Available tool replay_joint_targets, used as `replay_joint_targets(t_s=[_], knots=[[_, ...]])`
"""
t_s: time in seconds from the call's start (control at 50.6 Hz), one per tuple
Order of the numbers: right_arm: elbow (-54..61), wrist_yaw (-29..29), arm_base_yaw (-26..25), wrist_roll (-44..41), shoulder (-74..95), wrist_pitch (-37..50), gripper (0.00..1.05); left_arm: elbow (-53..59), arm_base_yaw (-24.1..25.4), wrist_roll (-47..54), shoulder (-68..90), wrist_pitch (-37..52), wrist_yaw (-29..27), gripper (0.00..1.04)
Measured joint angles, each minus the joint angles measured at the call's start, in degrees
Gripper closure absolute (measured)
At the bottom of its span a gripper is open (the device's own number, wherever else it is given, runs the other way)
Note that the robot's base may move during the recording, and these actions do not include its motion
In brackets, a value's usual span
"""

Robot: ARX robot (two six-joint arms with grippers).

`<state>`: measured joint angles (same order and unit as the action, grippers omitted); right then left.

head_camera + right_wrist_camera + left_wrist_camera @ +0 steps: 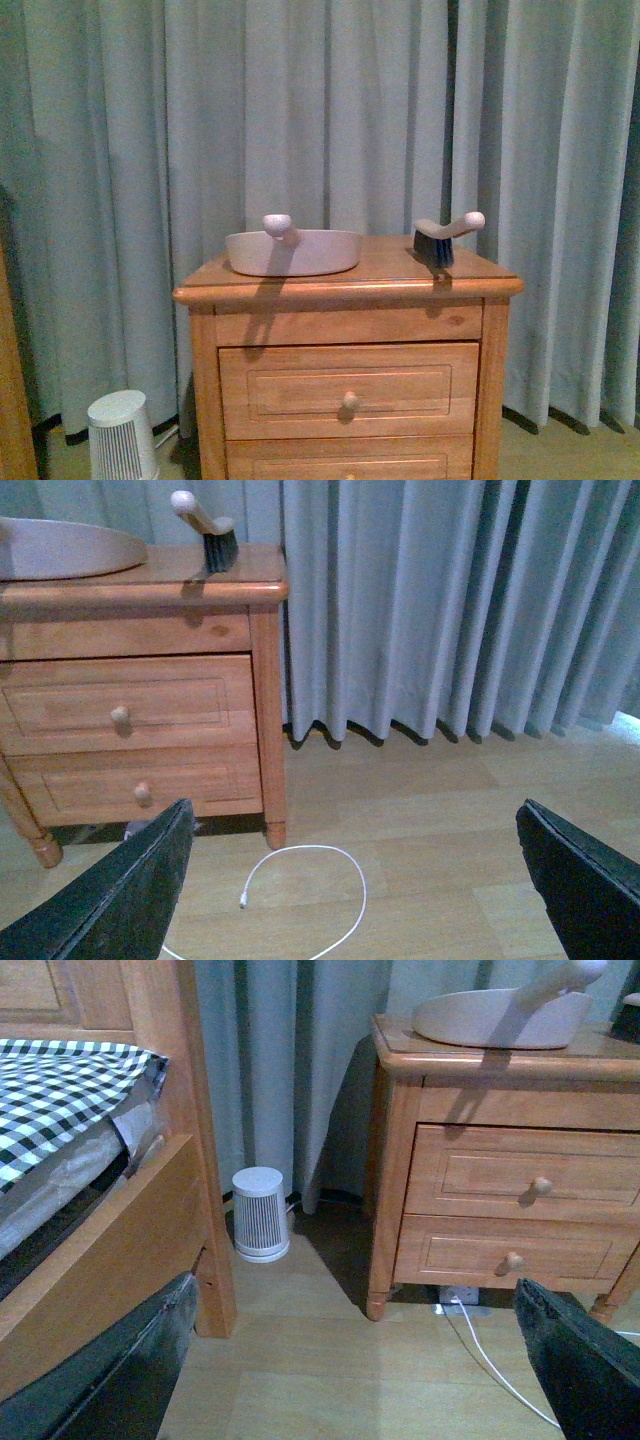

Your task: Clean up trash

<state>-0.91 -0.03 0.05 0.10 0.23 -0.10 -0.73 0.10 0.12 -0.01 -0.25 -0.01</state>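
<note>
- Front view: neither pincer shows, and no trash is in sight. A pale dustpan [293, 252] sits left of centre on the wooden surface [390, 268], and a brush [440, 240] sits near its right edge. A hasty reach could likely knock either tool off the front edge.
- Left wrist view: the left pincer [352, 1290] hangs low over the floor [330, 1360], its fingers [120, 1380] spread wide and holding nothing. The trash appears neither on the floor nor on the bed's checked cover [60, 1080], so its place relative to the pincer cannot be told. A white slatted canister [261, 1213] by the curtain [290, 1070] risks being taken for it.
- Right wrist view: the right pincer [352, 810] is likewise spread wide and empty above the floor. No trash shows here either. A white cable [300, 848] loops on the floor near the pincer and could snag a finger or be grabbed as litter.
</note>
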Motion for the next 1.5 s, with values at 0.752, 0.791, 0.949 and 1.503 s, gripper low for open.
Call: replay_joint_targets(t_s=[0.752, 0.791, 0.949, 1.503], knots=[[0.0, 0.0, 0.0, 0.0, 0.0, 0.0, 0.07, 0.0, 0.0, 0.0, 0.0, 0.0, 0.0, 0.08], [0.0, 0.0, 0.0, 0.0, 0.0, 0.0, 0.07, 0.0, 0.0, 0.0, 0.0, 0.0, 0.0, 0.08], [0.0, 0.0, 0.0, 0.0, 0.0, 0.0, 0.07, 0.0, 0.0, 0.0, 0.0, 0.0, 0.0, 0.08], [0.0, 0.0, 0.0, 0.0, 0.0, 0.0, 0.07, 0.0, 0.0, 0.0, 0.0, 0.0, 0.0, 0.08]])
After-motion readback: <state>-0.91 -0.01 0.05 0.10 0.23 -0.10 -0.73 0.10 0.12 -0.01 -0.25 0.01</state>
